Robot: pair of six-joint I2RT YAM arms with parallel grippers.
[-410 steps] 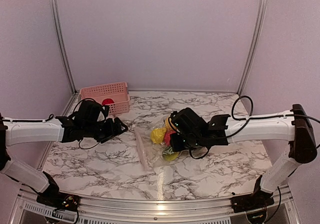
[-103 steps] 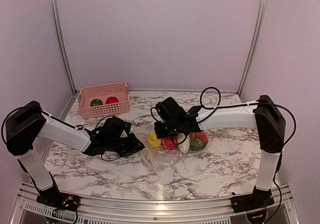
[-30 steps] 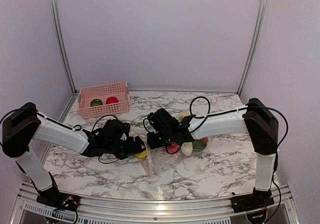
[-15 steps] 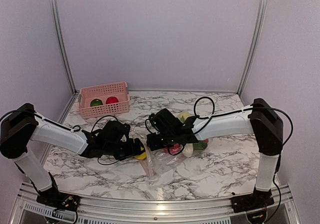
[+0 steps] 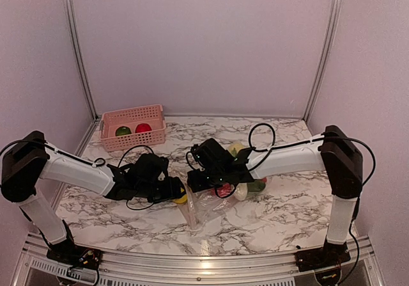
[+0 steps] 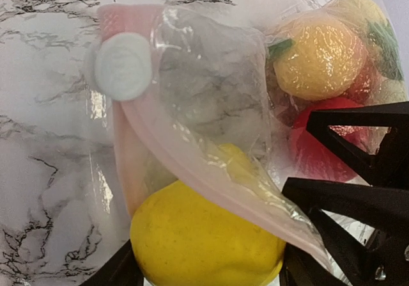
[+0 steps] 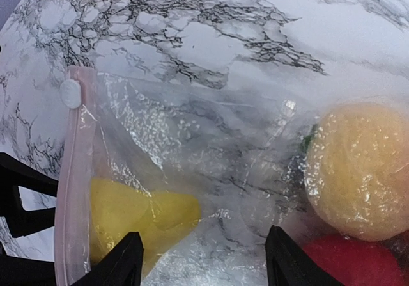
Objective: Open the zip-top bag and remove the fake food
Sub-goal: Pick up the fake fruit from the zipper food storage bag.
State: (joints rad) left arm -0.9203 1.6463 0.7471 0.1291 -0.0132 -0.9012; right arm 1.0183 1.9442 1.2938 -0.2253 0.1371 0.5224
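Note:
The clear zip-top bag (image 5: 206, 203) lies on the marble table between both arms, its pink zip strip (image 6: 128, 151) and white slider (image 6: 123, 66) toward the left arm. My left gripper (image 5: 175, 190) is at the bag's mouth, shut on a yellow fruit (image 6: 204, 241) that lies half under the upper plastic flap. My right gripper (image 7: 204, 263) hovers open over the bag's middle, with plastic and part of the yellow fruit beneath its fingers. More fake food sits deeper in the bag: an orange-yellow fruit (image 7: 358, 171) and a red one (image 7: 348, 260).
A pink slatted basket (image 5: 134, 139) stands at the back left with a green fruit (image 5: 122, 131) and a red fruit (image 5: 143, 128) in it. The two grippers' fingers are very close together at the bag. Metal frame posts rise at the back corners.
The right jaws have spread wider over the bag. The left jaws have narrowed around the yellow fruit. Both arms have shifted and come lower.

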